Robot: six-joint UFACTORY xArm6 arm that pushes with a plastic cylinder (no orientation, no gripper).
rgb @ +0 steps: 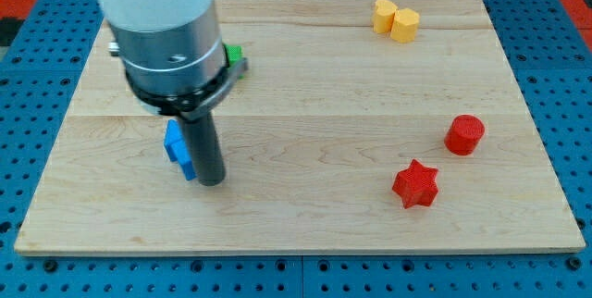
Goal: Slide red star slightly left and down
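Rod ends at my tip (212,182), resting on the wooden board (305,215) in the view's left half. No jaws or clamping parts present: plain dark rod, grasping nothing. Tip pressed against or just beside a blue block (178,150); actual contact cannot be confirmed, since the rod covers the block's right side. Shape of blue block not determinable: partly hidden behind the rod, only the left portion exposed.

Upper part of the arm cut off by the view's top edge. Grey and white housing (166,30) above the rod blocks a large area of the board's upper left. Green block (236,55) visible only as a small sliver at the housing's right edge; shape not determinable.

Red star (414,184) located in the view's lower right, well apart from my tip, fully exposed, flat on the board. Red cylinder (464,135) up and to the right of the star, near but not touching.

Two yellow blocks near the view's top right: yellow block (385,15) touching a yellow hexagonal block (404,25) on its right. Shape of the left one hard to make out, partly overlapped by its neighbour.

Board's lower corners fully in view; blue perforated table (555,20) around it.
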